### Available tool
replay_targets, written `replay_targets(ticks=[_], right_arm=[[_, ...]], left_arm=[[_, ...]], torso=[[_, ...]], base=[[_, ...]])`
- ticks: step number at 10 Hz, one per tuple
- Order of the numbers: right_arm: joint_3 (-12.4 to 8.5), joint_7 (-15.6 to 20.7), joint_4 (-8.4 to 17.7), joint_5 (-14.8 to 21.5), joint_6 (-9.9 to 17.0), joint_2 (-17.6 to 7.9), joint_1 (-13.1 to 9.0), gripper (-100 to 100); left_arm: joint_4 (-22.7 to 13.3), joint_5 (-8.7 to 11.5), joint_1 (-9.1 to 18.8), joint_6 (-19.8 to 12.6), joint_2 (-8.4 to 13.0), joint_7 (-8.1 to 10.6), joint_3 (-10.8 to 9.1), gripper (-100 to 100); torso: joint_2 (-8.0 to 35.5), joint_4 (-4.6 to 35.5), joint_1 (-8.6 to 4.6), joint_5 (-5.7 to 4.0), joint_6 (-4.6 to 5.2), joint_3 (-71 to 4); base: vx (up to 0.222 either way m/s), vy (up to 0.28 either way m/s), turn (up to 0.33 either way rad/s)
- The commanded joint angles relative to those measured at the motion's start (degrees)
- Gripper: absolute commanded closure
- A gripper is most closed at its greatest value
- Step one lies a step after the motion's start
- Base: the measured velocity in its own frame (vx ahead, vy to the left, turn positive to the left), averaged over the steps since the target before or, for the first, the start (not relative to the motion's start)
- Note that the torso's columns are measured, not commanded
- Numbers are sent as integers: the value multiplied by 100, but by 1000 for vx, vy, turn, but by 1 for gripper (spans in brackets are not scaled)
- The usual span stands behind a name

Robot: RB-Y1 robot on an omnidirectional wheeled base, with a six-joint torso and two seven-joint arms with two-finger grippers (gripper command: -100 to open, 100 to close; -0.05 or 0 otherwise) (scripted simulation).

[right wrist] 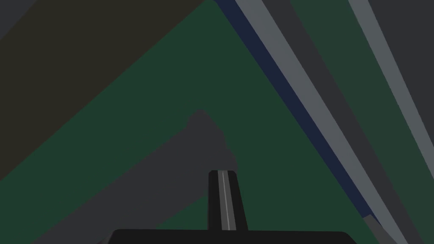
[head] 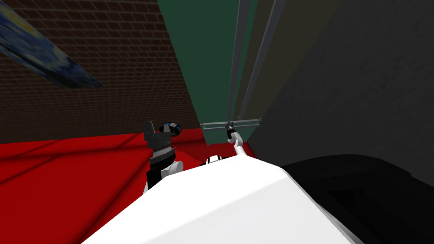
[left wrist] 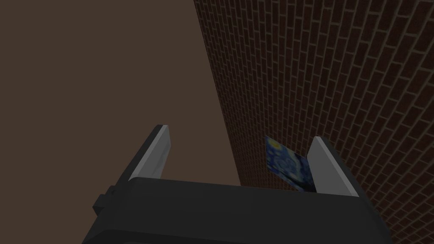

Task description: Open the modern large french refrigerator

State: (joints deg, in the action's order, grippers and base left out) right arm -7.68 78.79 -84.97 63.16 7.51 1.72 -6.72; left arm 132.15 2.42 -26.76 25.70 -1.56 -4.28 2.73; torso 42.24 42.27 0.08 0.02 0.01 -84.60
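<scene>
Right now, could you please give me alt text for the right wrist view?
The right end effector, shut with nothing between its fingers, points at the dark green refrigerator door. Two long grey handles run diagonally across the door to one side of it.

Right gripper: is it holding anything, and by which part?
Nothing. The right gripper is shut, fingers pressed together, before the green refrigerator door, beside its grey handle. The left gripper is open and empty.

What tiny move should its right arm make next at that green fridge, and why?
Probably open the right tool and shift it toward the nearest grey handle: it is shut on nothing, facing the green door, with the handle off to one side.
</scene>
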Motion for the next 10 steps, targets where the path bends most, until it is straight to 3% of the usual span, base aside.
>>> replay_targets(ticks=[1, 6, 7, 8, 10], right_arm=[[-185, -53, -171, 3, 161, -54, 119, 100], [-520, -127, -392, 65, 344, -88, 266, 100], [-403, -93, -421, -12, 359, -116, 290, 100], [-387, -94, -424, -26, 385, -348, 288, -100], [-370, -97, -414, -32, 390, -495, 276, -100]], left_arm=[[0, 0, 1, 0, 0, 0, 0, 0], [0, 0, 0, 0, 1, 0, -1, 0], [0, 0, 0, 0, 1, 0, -1, 0], [0, 0, 0, 0, 2, 0, -2, 0], [0, 0, 0, 0, 3, 0, -3, 0]], torso=[[21, 4, 1, 0, -2, 12], [-13, -4, -40, -12, 1, -8], [-4, -1, -15, -4, 1, -2], [-4, 0, -37, -8, -4, -1], [0, 0, -39, -11, 0, 0]], base=[[-120, 326, -160], [-62, 256, -117], [-17, 99, -42], [-2, 2, 32], [3, -28, 8]])
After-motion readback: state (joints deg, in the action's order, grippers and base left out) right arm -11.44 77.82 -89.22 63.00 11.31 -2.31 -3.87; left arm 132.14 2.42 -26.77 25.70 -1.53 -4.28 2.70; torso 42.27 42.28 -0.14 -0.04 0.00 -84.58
